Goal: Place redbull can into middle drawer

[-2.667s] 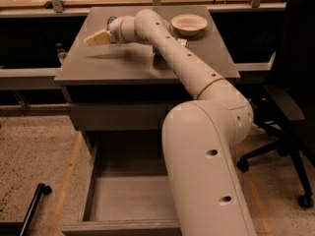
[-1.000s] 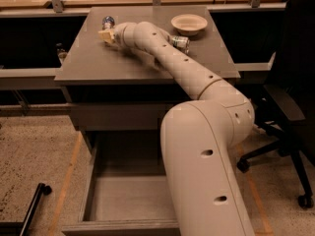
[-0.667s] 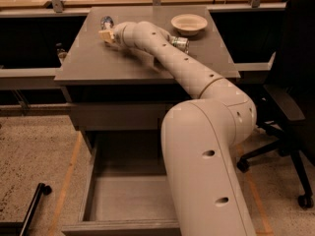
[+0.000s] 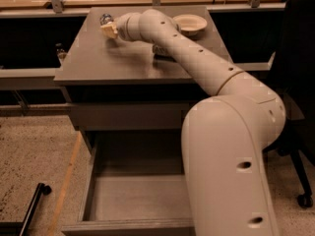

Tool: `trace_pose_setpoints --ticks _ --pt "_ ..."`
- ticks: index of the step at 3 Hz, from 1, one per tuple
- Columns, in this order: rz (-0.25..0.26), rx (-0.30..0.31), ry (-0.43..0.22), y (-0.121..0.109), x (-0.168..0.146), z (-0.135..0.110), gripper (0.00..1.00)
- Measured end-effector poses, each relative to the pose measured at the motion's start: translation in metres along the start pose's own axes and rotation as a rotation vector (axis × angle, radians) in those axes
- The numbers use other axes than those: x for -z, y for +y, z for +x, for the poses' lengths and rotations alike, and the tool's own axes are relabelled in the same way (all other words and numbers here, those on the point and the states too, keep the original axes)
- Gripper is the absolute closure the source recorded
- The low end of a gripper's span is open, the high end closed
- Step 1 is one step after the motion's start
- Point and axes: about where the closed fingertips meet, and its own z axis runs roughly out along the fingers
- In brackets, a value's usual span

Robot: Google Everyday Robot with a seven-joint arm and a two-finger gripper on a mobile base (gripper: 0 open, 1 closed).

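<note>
We could not tell whether the cream gripper (image 4: pixel 109 29) held the slim silver redbull can (image 4: pixel 105 18) beside it on the grey cabinet top (image 4: pixel 98 58); the wide grey middle drawer (image 4: pixel 138 200) stood open.

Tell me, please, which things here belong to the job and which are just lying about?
Job: small silver can with shiny top, at the back left of the grey cabinet top; cream gripper beside it; open wide grey drawer below.
Lying about: shallow cream bowl; black office chair.
</note>
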Motion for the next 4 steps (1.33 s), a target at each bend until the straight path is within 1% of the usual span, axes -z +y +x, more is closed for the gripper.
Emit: trace_pose_setpoints --ticks 1,2,3,4 --pt "-0.067 0.036 -0.001 0.009 0.049 -0.007 1.00" --pt "-0.187 0.091 -0.030 0.033 0.116 -0.014 1.00" --pt "-0.305 0.173 -0.044 0.066 0.183 -0.015 1.00" --pt "-0.344 0.180 -0.008 0.084 0.240 0.000 1.00"
